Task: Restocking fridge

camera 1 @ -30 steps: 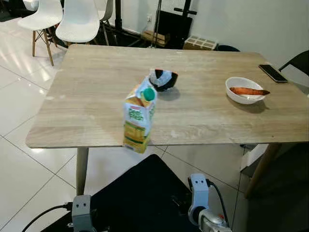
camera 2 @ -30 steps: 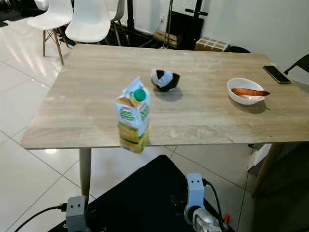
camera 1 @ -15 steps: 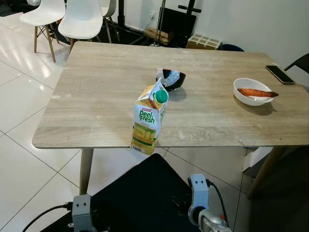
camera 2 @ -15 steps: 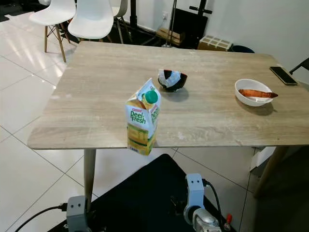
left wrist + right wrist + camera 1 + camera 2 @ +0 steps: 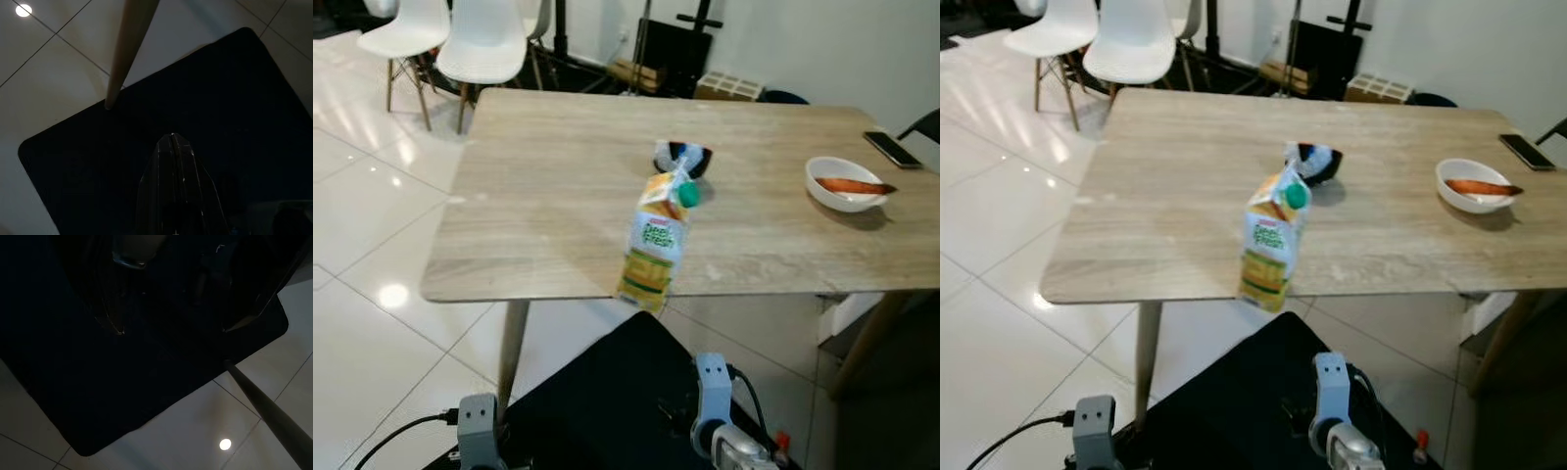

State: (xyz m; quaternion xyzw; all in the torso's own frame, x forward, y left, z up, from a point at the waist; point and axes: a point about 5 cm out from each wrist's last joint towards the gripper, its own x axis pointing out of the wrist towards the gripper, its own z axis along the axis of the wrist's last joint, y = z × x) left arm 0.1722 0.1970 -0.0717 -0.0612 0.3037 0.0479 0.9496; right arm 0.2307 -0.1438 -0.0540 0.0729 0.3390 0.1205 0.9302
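I stand before a wooden table (image 5: 538, 186) with both arms hanging low by my sides, over a black mat (image 5: 244, 88) on the tiled floor. My left gripper (image 5: 173, 138) has its two fingers pressed together, holding nothing. My right gripper (image 5: 171, 328) hangs with its fingers spread apart, also empty.

The juice carton (image 5: 656, 245) I take to be the thing to restock stands upright at the very front edge of the table, its base at the lip, green cap (image 5: 688, 196) toward the top. Behind it, a little apart, sits a dark bowl (image 5: 685, 157) with something pale in it. Well off to my right is a white bowl (image 5: 847, 183) holding an orange-brown piece of food, and a phone (image 5: 893, 149) lies near the far right edge. White chairs (image 5: 489, 44) stand beyond the table's far left corner.

The main risk, as I judge it, is that carton's place. With its base so close to the edge, a clumsy approach or a push from the far side could tip it off onto the floor. My left fingers would also have to part before any grasp; reaching in with them together would only shove it. The pictures are soft, so my aim may be off. Rising from so low, an arm could strike the table's underside or front edge and jolt the carton.
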